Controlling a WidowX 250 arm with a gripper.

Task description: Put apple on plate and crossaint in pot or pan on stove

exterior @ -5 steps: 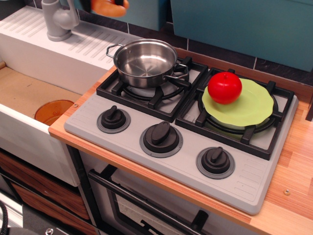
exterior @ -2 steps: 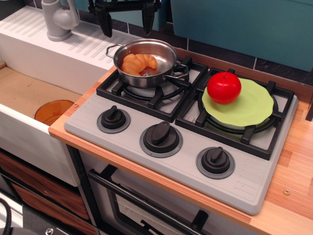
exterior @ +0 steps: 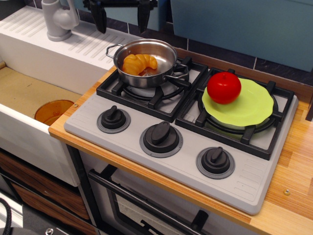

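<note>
The red apple (exterior: 224, 87) sits on the lime-green plate (exterior: 254, 105), which rests on the right burner of the grey stove (exterior: 186, 161). The yellow-orange crossaint (exterior: 139, 63) lies inside the steel pot (exterior: 166, 56) on the left burner. My gripper (exterior: 121, 19) hangs open and empty at the top edge, above and behind the pot, its two black fingers (exterior: 100, 20) spread wide apart.
A small orange bowl (exterior: 54, 111) lies in the sink at the left. A grey faucet (exterior: 58, 19) stands on the white drainboard at the back left. Three black knobs (exterior: 161, 133) line the stove front. Wooden counter (exterior: 293, 186) runs at the right.
The crossaint, held at the top edge a second ago, now lies in the pot. The gripper has opened and risen slightly since the last frame.
</note>
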